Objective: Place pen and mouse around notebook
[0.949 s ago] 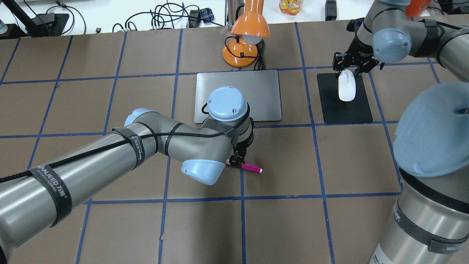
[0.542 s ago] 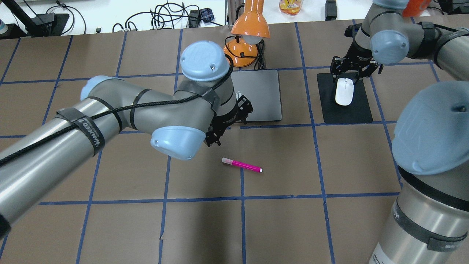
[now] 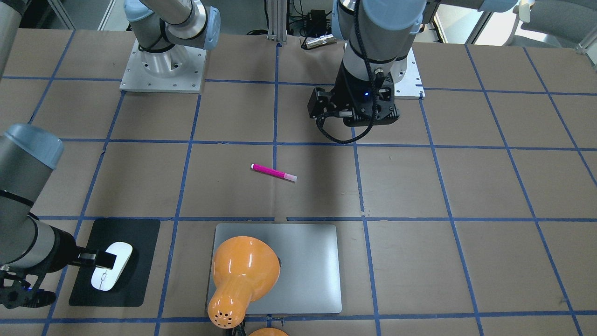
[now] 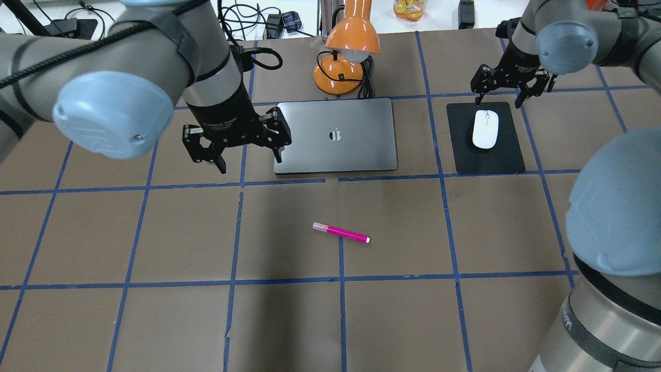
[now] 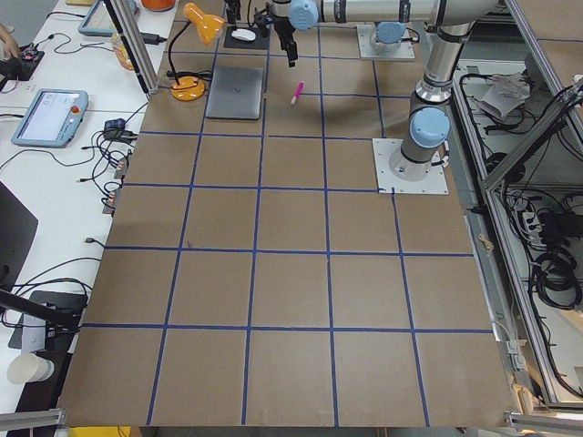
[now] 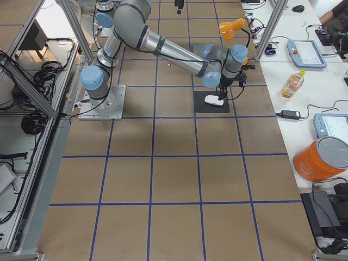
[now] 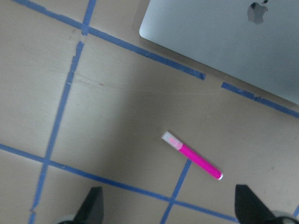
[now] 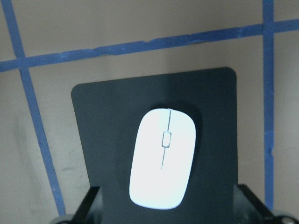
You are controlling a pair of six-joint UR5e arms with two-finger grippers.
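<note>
The magenta pen (image 4: 341,233) lies loose on the brown table, in front of the silver notebook (image 4: 361,150). In the left wrist view the pen (image 7: 191,156) is below the notebook's corner (image 7: 224,42). My left gripper (image 4: 248,157) hovers open and empty beside the notebook's left edge. The white mouse (image 4: 485,129) rests on a black mat (image 4: 508,155) to the right of the notebook. My right gripper (image 4: 498,98) hangs open over the mat's far end, holding nothing. In the right wrist view the mouse (image 8: 162,158) sits between the dark fingertips (image 8: 88,205).
An orange desk lamp (image 4: 343,51) stands just behind the notebook, and its shade (image 3: 242,270) covers part of the notebook in the front-facing view. Blue tape lines grid the table. Cables and a bottle lie on the white bench beyond the far edge.
My left gripper moved away from the pen, rose and swung back to the left of the notebook. My right gripper opened off the mouse and rose a little.
</note>
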